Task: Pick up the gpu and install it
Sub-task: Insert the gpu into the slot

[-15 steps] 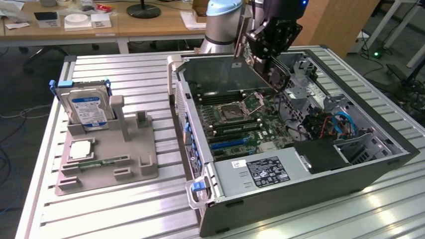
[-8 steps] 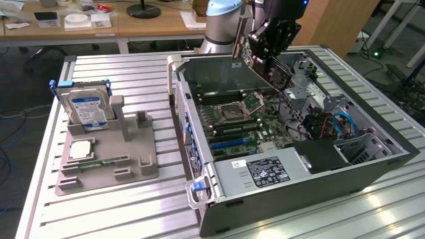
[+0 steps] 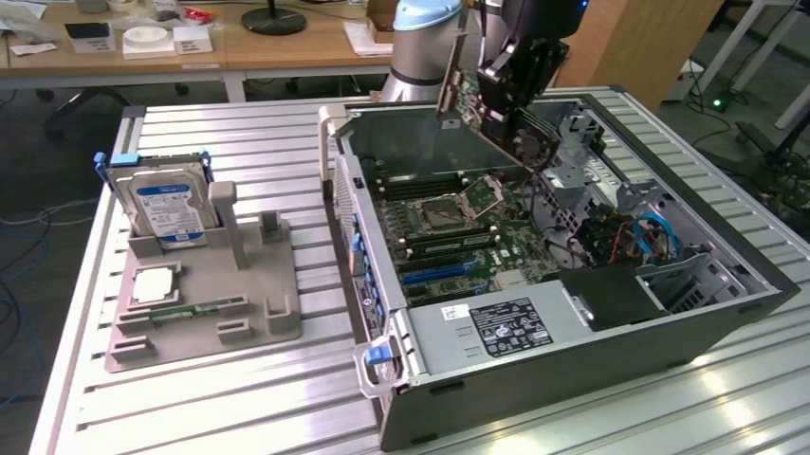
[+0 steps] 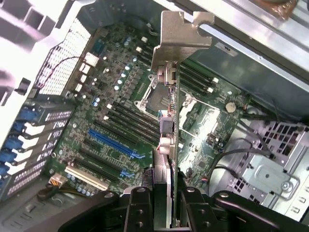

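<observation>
Claw (image 4: 164,205) gripping the gpu (image 4: 170,121) edge-on, card hanging tilted above the open computer case (image 3: 690,322), pale bracket (image 4: 181,38) at its far end, seemingly not touching the motherboard (image 4: 111,121), hard drive (image 3: 169,204) standing well apart on the desk (image 3: 228,403)

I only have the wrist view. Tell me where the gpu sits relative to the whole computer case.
Observer: The gpu hangs tilted over the open case, at the end nearest the arm's base, with the gripper shut on it.
Operator: Report what sits outside the case.
Observer: A hard drive stands upright in a grey tray, on the exterior view's left of the case.
Operator: List anything else on that tray.
Observer: A square processor chip lies flat in front of the drive, with a narrow green memory stick just beside it.
</observation>
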`<state>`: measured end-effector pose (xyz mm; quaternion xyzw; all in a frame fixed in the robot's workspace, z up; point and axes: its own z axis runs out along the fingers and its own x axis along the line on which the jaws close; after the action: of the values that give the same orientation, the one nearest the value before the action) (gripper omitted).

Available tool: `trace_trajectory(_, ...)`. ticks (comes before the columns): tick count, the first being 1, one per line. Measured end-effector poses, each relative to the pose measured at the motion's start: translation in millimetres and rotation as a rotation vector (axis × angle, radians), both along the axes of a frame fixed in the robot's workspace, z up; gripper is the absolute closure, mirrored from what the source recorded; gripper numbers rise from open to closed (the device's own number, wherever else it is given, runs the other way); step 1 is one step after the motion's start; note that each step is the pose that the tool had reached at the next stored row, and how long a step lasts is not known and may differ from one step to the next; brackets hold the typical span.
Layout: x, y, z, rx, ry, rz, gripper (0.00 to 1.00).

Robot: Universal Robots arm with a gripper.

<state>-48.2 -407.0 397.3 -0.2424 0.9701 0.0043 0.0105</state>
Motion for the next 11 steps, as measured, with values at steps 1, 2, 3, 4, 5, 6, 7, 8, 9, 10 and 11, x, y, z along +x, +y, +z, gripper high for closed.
trace_trajectory(1, 0.0, 0.0, 0.0, 0.0000, 0.0000, 0.013, 0.73)
trace_trajectory(2, 0.0, -0.1, 0.0, 0.0000, 0.0000, 0.025, 0.73)
trace_trajectory(3, 0.0, -0.2, 0.0, 0.0000, 0.0000, 0.037, 0.73)
trace_trajectory(4, 0.0, -0.2, 0.0, 0.0000, 0.0000, 0.050, 0.73)
trace_trajectory(5, 0.0, -0.2, 0.0, 0.0000, 0.0000, 0.062, 0.73)
trace_trajectory(6, 0.0, -0.3, 0.0, 0.0000, 0.0000, 0.074, 0.73)
trace_trajectory(7, 0.0, -0.4, 0.0, 0.0000, 0.0000, 0.086, 0.73)
trace_trajectory(8, 0.0, -0.4, 0.0, 0.0000, 0.0000, 0.098, 0.73)
trace_trajectory(9, 0.0, -0.5, 0.0, 0.0000, 0.0000, 0.110, 0.73)
trace_trajectory(10, 0.0, -0.6, 0.0, 0.0000, 0.0000, 0.123, 0.73)
trace_trajectory(11, 0.0, -0.6, 0.0, 0.0000, 0.0000, 0.135, 0.73)
